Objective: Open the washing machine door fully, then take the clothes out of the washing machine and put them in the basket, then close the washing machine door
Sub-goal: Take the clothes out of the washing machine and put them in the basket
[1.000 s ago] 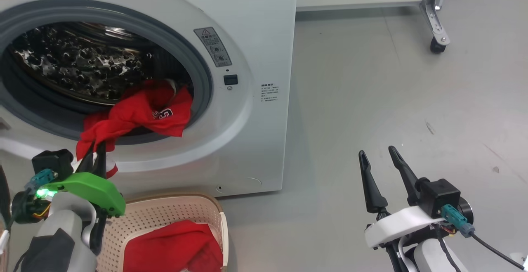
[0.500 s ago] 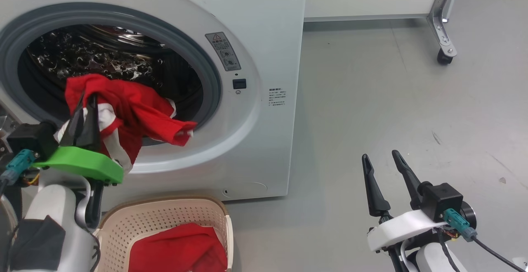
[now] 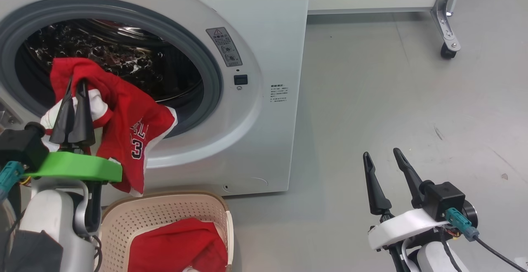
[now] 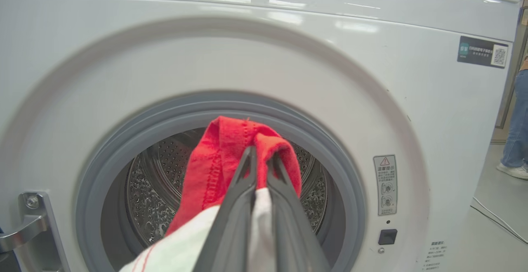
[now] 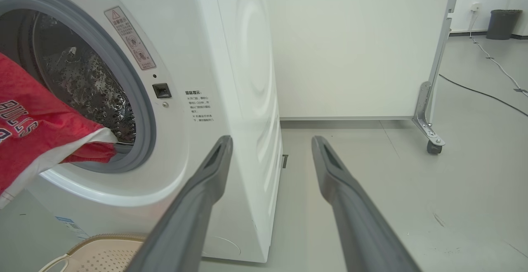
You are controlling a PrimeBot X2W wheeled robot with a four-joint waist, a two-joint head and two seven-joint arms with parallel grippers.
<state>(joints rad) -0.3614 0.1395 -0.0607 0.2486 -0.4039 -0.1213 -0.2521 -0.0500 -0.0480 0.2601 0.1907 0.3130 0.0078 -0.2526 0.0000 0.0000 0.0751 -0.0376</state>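
The white washing machine (image 3: 264, 24) has its round opening uncovered, showing the steel drum (image 3: 123, 57); the door is out of view. My left gripper (image 3: 77, 83) is shut on the clothes, a red jersey (image 3: 132, 119) with white trim. The jersey hangs from the gripper in front of the lower left of the opening, above the cream basket (image 3: 165, 214). More red cloth (image 3: 177, 243) lies in the basket. In the left wrist view the gripper (image 4: 262, 156) pinches red and white fabric (image 4: 214, 160). My right gripper (image 3: 381, 153) (image 5: 272, 140) stands open over the floor to the right, holding nothing.
A white panel on a metal leg with a caster (image 3: 447, 51) stands behind and to the right of the washer. Bare grey floor (image 3: 392, 98) lies to the right. A person's leg (image 4: 517, 131) shows at the far right. A cable (image 5: 482, 94) and a grey bin (image 5: 501, 24) are further off.
My left gripper has pulled the jersey up and out of the drum, so it now hangs free above the basket. The head camera shifted slightly. The right gripper has stayed put.
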